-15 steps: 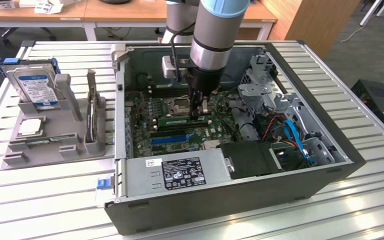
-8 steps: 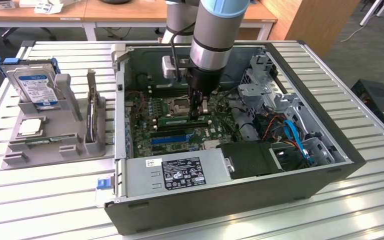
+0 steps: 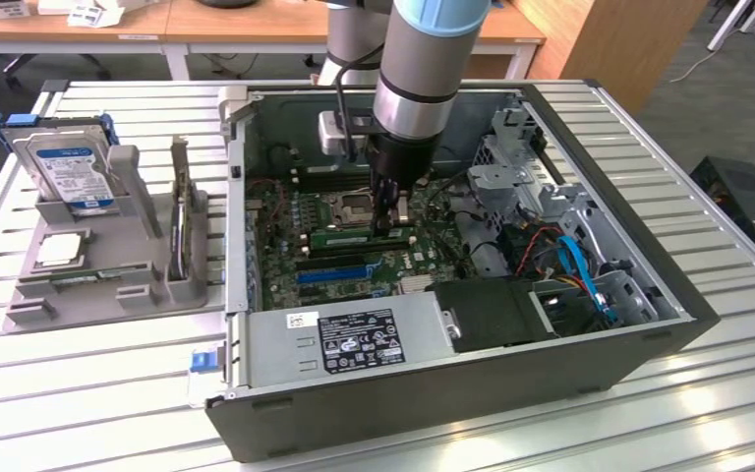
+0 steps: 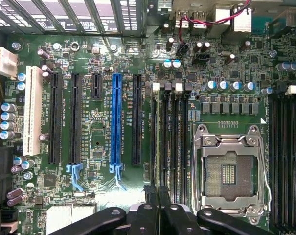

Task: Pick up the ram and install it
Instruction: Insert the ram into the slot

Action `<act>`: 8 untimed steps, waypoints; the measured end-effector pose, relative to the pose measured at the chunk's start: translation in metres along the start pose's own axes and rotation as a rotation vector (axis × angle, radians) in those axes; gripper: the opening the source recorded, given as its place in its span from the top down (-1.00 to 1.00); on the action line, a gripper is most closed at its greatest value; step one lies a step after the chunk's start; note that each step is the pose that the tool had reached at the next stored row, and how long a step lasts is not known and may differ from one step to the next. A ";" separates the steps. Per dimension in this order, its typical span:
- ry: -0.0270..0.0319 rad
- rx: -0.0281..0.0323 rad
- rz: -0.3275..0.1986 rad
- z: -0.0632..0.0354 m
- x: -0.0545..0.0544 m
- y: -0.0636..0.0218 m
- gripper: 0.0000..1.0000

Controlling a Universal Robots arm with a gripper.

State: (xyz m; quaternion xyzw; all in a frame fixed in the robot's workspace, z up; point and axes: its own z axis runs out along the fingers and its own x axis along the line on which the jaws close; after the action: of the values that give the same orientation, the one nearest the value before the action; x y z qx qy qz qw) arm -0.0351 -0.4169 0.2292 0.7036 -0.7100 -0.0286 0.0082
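Note:
The ram [image 3: 351, 237] is a long green stick standing on edge on the motherboard [image 3: 286, 211], in the memory slot beside the open processor socket [image 3: 354, 206]. My gripper [image 3: 392, 218] reaches straight down into the open computer case [image 3: 483, 383] and its black fingers are closed on the stick's top edge. In the wrist view the ram [image 4: 156, 142] shows edge-on as a thin line along the first of the black memory slots [image 4: 174, 142]. There my gripper [image 4: 156, 192] has its fingertips [image 4: 148, 190] pressed close on either side of that line, next to the socket [image 4: 228, 169].
A grey fixture [image 3: 142, 285] at the exterior view's left holds a hard drive [image 3: 70, 167], a silver processor chip [image 3: 60, 249] and an upright card [image 3: 184, 221]. Inside the case are the power supply [image 3: 351, 339], drive cages [image 3: 509, 182] and blue cables [image 3: 577, 265]. Blue and black expansion slots [image 4: 116, 120] lie beside the memory slots.

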 end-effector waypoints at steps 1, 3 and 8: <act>0.0000 0.0000 0.000 0.0000 0.000 0.0000 0.75; -0.0001 0.0000 -0.001 0.0000 0.000 0.0000 0.75; 0.0000 -0.0002 -0.005 0.0000 0.000 0.0000 0.75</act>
State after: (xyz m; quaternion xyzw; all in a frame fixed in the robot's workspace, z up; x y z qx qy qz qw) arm -0.0351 -0.4169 0.2292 0.7055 -0.7081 -0.0286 0.0082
